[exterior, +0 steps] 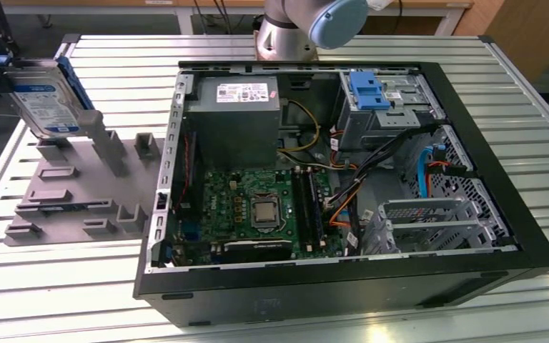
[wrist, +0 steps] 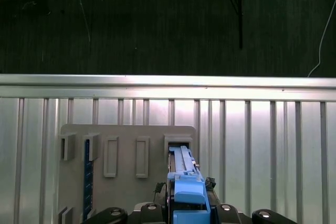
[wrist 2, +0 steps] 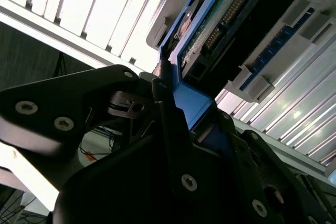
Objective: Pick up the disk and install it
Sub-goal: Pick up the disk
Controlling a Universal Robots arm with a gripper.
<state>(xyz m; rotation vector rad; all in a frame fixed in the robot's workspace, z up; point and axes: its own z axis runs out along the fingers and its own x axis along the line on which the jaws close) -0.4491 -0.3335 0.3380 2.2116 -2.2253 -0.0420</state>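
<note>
Blue-framed disk [exterior: 48,100] tight between the fingers [wrist 2: 167,114], at grey fixture block [exterior: 74,193], open computer case [exterior: 351,286] alongside.

An open black computer case [exterior: 351,286], motherboard [exterior: 231,196] exposed, lies beside a grey fixture block [exterior: 74,191] on a slatted metal table [exterior: 65,286].

Silver-grey tubular arm [exterior: 284,39] with a pale blue joint cap [exterior: 343,20], and a matte black gripper [wrist 2: 186,103] studded with silver screws [wrist 2: 189,182].

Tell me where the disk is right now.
At the exterior view's far left, the disk stands on edge at the grey fixture block, left of the open computer case, held in the gripper.
</note>
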